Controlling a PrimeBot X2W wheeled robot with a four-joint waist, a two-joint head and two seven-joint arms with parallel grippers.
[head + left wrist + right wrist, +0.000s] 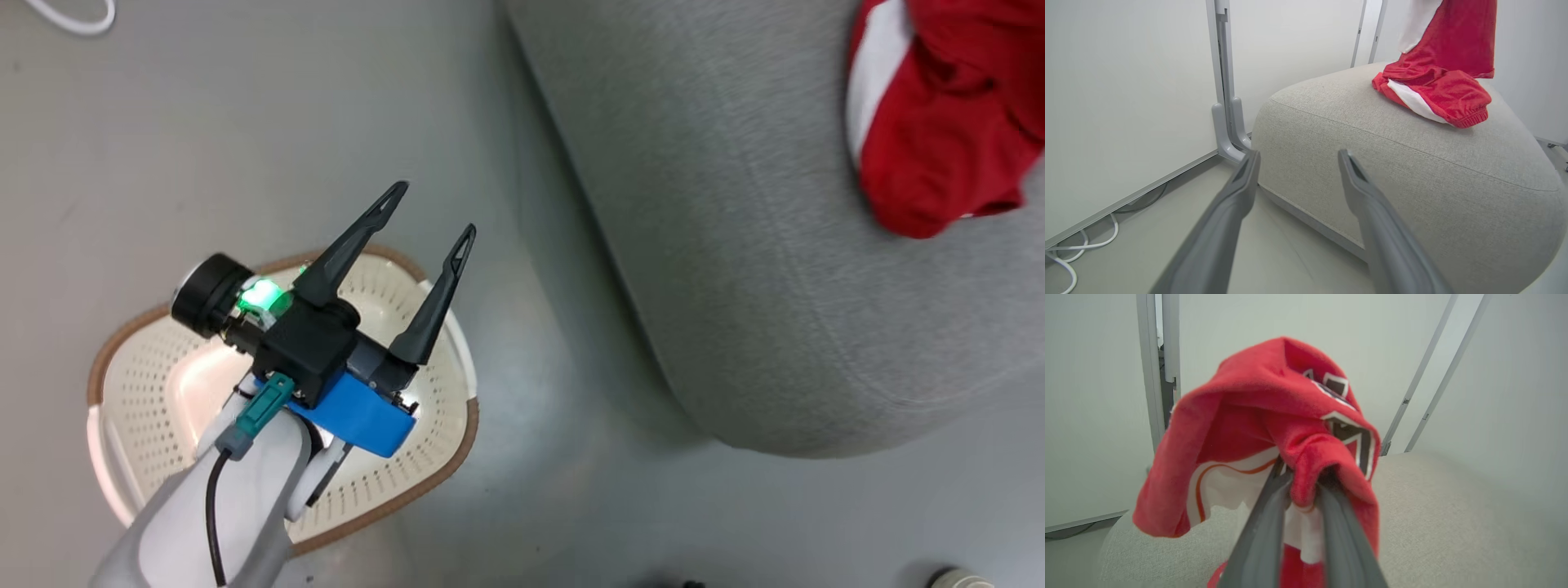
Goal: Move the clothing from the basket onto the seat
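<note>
Plainly, the right gripper [1304, 473] is clenched on a bunched fold of the numbered garment [1257, 400], which hangs in the air above the seat [735, 245]; the other garment [1437, 94] lies crumpled on the seat's top, its cuffed end seemingly close to where the cushion rounds downward; the left gripper [434, 211] stands spread wide and empty above the basket [122, 359], whose visible bottom looks bare, though the arm covers part of it. The main worry is the release; the soft fabric is wedged deep between the fingers, so it may cling to one finger when the jaws part and get dragged along if the arm pulls back. A drop from up here could also land the garment off-centre; the cushion's rounded edge would let loose cloth slide to the floor [245, 122]. Lowering carelessly might nudge the lying garment toward that slope as well.
</note>
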